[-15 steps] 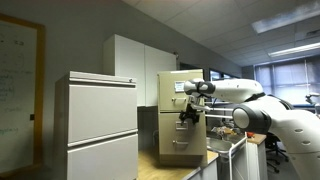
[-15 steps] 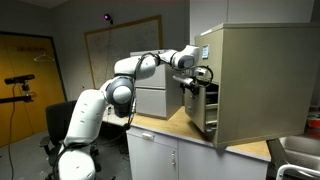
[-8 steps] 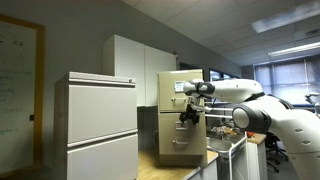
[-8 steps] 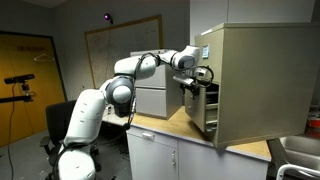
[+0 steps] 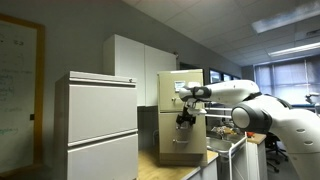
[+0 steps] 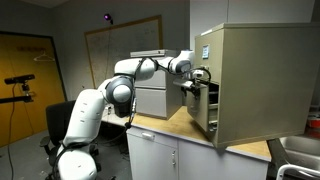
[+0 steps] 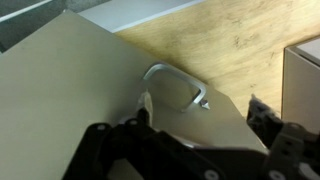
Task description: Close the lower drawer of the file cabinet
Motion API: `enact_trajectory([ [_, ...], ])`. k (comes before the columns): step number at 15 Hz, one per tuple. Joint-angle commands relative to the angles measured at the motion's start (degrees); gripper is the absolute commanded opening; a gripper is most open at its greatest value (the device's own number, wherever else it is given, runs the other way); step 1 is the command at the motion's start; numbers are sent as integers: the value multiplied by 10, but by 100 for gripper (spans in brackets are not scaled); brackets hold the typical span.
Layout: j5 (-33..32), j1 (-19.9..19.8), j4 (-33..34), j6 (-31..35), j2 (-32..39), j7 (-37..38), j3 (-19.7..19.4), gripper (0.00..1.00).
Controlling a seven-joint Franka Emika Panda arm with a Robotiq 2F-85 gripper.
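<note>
In an exterior view, the file cabinet stands on the wooden worktop, back from its near edge. A wider white cabinet stands to its left. The arm reaches in from the right. Its pincer hangs in front of the tan face, at the upper part of the lower drawer. Whether it touches the front cannot be told here.

In an exterior view from the side, the file cabinet fills the right end of the worktop. A bare strip of wood runs from it toward the left edge. The lower drawer stands out a little from the cabinet body, with a dark gap behind its front. The pincer is at the top of that front, on the side facing the bare strip.

In the wrist view, the tan front of the lower drawer runs slantwise across the picture, with its silver handle near the middle. The worktop shows beyond it. The pincer is released: its dark fingers are spread wide at the bottom edge and hold nothing, and the handle lies just above them.
</note>
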Motion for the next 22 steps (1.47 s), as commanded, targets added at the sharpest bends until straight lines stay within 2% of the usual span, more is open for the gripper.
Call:
enact_trajectory([
  [1, -22, -22, 125, 60, 100, -18, 7, 100],
  [6, -51, -40, 213, 83, 167, -10, 7, 100],
  [11, -46, -58, 290, 94, 218, 44, 10, 100],
  [22, -88, -52, 374, 58, 267, 173, 1, 100],
])
